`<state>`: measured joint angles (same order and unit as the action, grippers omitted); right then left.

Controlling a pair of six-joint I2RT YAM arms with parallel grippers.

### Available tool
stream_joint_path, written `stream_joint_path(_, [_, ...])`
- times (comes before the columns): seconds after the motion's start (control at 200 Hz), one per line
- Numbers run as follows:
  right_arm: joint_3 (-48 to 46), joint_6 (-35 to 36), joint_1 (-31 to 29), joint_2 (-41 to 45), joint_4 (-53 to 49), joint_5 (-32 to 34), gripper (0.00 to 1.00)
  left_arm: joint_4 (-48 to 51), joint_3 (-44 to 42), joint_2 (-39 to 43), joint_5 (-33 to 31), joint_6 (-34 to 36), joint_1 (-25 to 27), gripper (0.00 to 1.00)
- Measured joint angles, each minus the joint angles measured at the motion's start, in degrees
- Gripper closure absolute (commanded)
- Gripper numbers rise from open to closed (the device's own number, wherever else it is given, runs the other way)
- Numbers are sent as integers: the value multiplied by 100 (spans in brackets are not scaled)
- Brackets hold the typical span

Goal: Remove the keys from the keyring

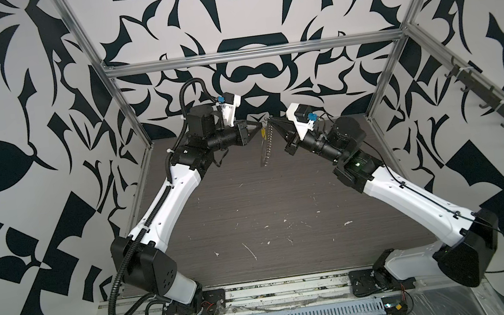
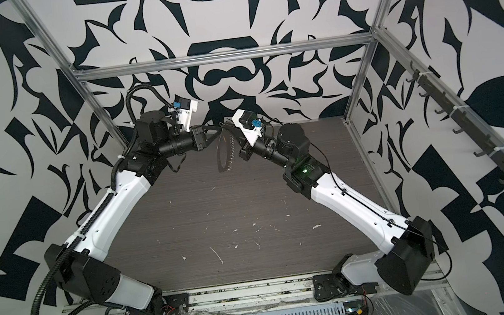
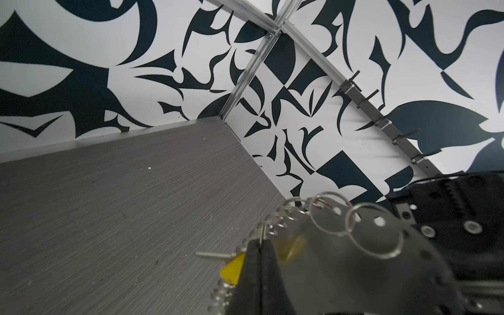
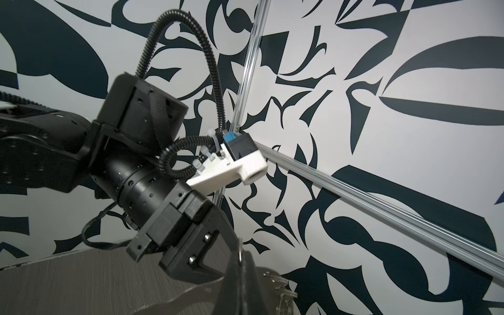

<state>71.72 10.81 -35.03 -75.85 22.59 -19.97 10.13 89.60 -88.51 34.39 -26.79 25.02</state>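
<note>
Both tools are pinched closed in mid-air, tips almost touching: your left gripper [image 1: 260, 126] on the keys [image 3: 231, 268], your right gripper [image 1: 272, 120] on the keyring [image 1: 265, 153] dangling between them. The back wall [image 1: 253, 76] is close behind, with open room down to the table [image 1: 250, 204].

Up over the far half of the desk [image 1: 250, 204], midway between its side edges, the left gripper [image 1: 260, 126] comes in from the left and the right gripper [image 1: 271, 119] from the right. The keyring [image 1: 265, 150] hangs between and below their tips, clear of the desk. The keys [image 3: 231, 268] sit just beside the left gripper's tip.
</note>
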Motion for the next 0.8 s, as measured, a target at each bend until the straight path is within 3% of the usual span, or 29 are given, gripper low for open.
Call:
stream_joint_path(0.32, [0, 118, 0, 17, -94, 48, 100, 136, -24, 11, -275, 197, 0, 100])
stream_joint_path(0.8, [-951, 487, 90, 964, -643, 879, 100, 1322, -745, 232, -1816, 1360, -179, 100])
